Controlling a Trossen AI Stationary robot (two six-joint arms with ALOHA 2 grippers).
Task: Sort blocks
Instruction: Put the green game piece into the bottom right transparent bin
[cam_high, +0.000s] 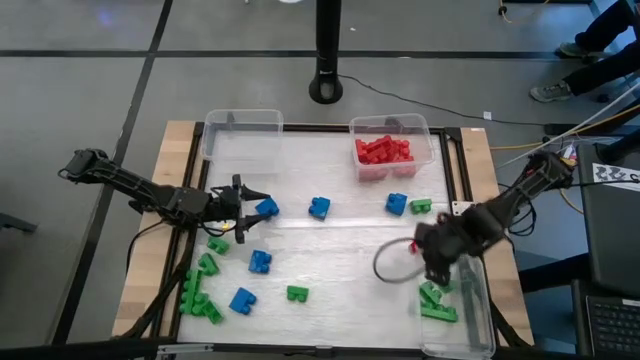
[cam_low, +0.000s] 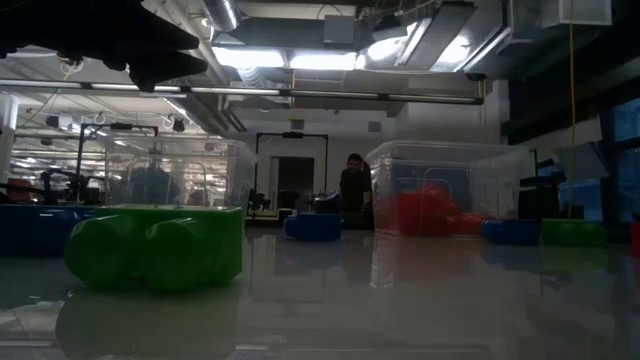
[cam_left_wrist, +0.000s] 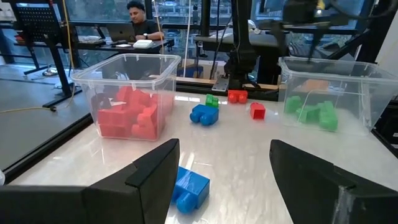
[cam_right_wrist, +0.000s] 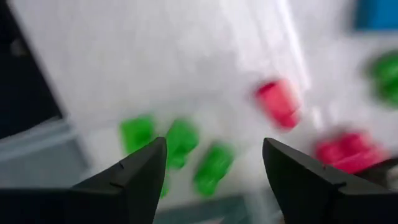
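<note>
- Over the bin (cam_high: 478, 300) at the table's right edge, the right gripper (cam_high: 436, 268) hangs with fingers parted and empty above green blocks (cam_high: 437, 303).
- Only its wrist view shows green pieces (cam_right_wrist: 180, 146) blurred between those fingers.
- Left gripper (cam_high: 243, 212), spread wide, holds nothing; a blue block (cam_left_wrist: 189, 186) lies just beside it.

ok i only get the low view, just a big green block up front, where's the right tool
observer: the right tool hangs open and empty over the clear bin at the table's right edge, which has green blocks in it.
operator: and the left one, is it on anything
observer: no, the left tool is open too, high over the table's left half, with a blue block lying just ahead of its fingers.
</note>
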